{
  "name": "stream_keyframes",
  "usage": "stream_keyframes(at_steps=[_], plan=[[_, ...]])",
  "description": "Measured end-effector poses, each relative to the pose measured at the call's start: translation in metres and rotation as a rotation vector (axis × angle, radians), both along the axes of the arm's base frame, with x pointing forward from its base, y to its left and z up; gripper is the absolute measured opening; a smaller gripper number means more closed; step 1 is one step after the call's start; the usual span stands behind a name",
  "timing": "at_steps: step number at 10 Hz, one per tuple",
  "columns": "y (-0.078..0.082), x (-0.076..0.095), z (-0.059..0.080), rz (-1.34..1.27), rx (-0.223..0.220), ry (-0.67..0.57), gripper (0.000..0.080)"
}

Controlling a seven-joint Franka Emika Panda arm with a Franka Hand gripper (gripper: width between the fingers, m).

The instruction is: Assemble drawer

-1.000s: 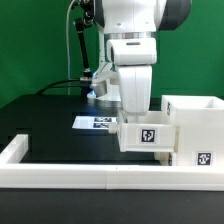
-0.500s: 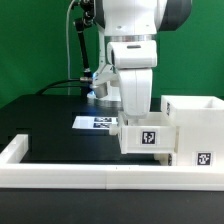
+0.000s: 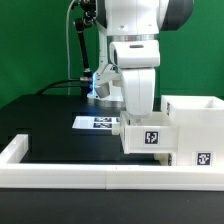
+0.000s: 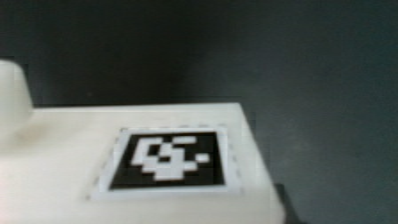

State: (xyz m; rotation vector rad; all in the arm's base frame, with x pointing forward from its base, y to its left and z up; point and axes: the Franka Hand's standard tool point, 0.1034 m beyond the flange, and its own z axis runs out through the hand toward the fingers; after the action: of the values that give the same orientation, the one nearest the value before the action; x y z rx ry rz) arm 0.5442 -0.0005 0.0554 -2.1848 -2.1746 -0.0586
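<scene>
On the black table (image 3: 45,125), the white tagged drawer box (image 3: 148,137) edges rightward into the white open-topped case (image 3: 193,125), nearing seating; the gripper grasps it by a wall.

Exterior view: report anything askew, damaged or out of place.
Nothing stands out. The small tagged drawer box sits squarely against the larger white drawer case, both level behind the white rail. The marker board lies flat. The gripper is closed on a wall of the small drawer box.

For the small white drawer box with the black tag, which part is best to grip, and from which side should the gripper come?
Grip the small drawer box by its thin upright walls, coming from above: its top looks open, and its tagged front is broad and flat. The larger box stands close on the exterior view's right.
</scene>
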Motion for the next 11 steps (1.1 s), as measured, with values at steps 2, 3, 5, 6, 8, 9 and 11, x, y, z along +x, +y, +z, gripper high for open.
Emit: stream_keyframes(at_steps=[2,3,5,6,8,9,11], plan=[[0.004,0.000,0.000,0.004,0.003,-0.002,0.0044],[0.007,0.000,0.000,0.007,0.005,-0.002,0.0044],[0.012,0.001,0.000,0.013,0.007,-0.007,0.0044],[0.015,0.001,-0.001,0.016,0.009,-0.017,0.0044],[0.017,0.001,0.000,0.007,0.009,-0.018,0.0044],[0.017,0.001,0.000,0.006,0.009,-0.018,0.0044],[0.017,0.001,0.000,0.006,0.009,-0.018,0.0044]])
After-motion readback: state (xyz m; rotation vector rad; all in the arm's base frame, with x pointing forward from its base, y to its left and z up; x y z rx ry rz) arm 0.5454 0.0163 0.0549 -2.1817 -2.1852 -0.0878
